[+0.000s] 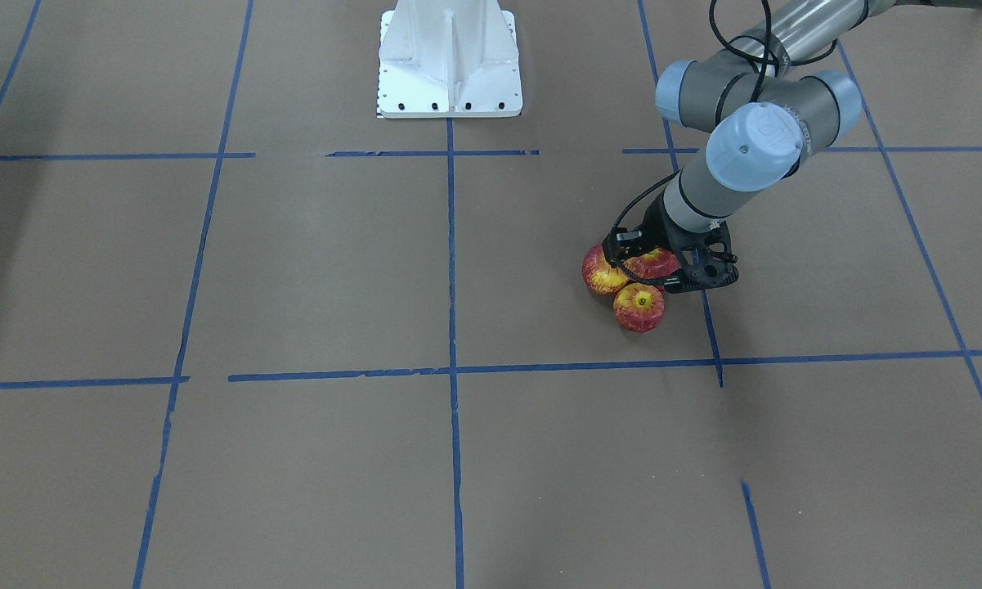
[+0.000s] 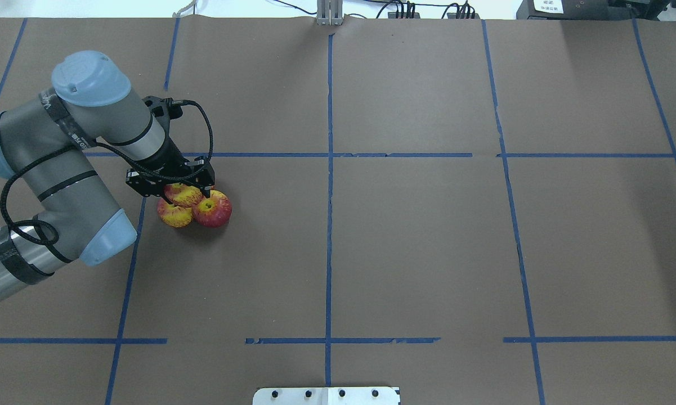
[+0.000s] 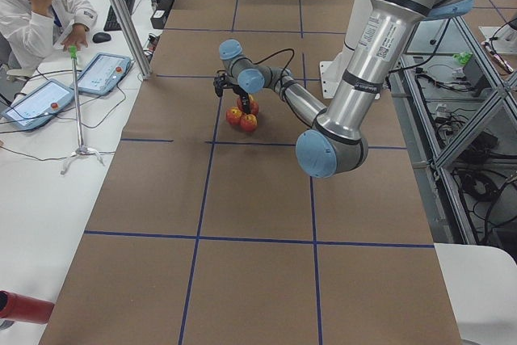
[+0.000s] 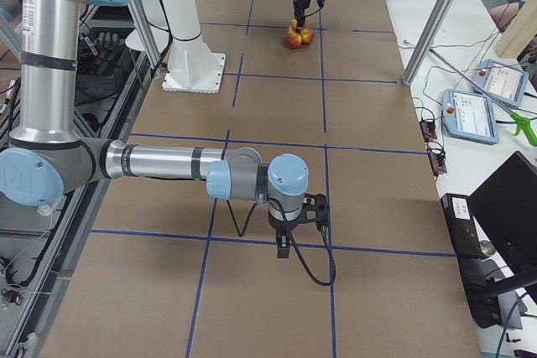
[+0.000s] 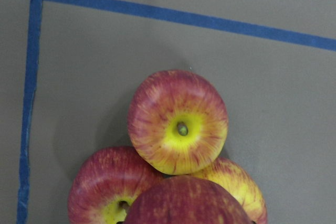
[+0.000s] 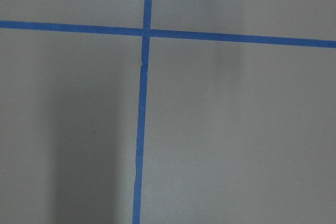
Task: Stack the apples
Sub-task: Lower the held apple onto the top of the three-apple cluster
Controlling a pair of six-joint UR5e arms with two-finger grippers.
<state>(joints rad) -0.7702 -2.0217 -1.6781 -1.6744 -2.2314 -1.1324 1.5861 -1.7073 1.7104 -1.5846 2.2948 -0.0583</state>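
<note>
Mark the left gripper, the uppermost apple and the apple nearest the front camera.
left gripper [image 2: 184, 191]: overhead exterior view, midway between its fingertips.
uppermost apple [image 1: 652, 263]: exterior front-facing view, red skin showing under the gripper.
nearest apple [image 1: 639, 307]: exterior front-facing view, middle of its top, beside the yellow dimple.

Topmost apple [image 5: 188, 203] cut off at the wrist view's lower edge, left gripper [image 2: 187, 194] hold on it unclear, right gripper [image 4: 284, 249] empty, whether open or closed unclear.

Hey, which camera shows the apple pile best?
The left wrist view: the apples fill it close up, four visible, one on top. Overhead and front views show three, partly under the left claw; side views show them tiny.
</note>
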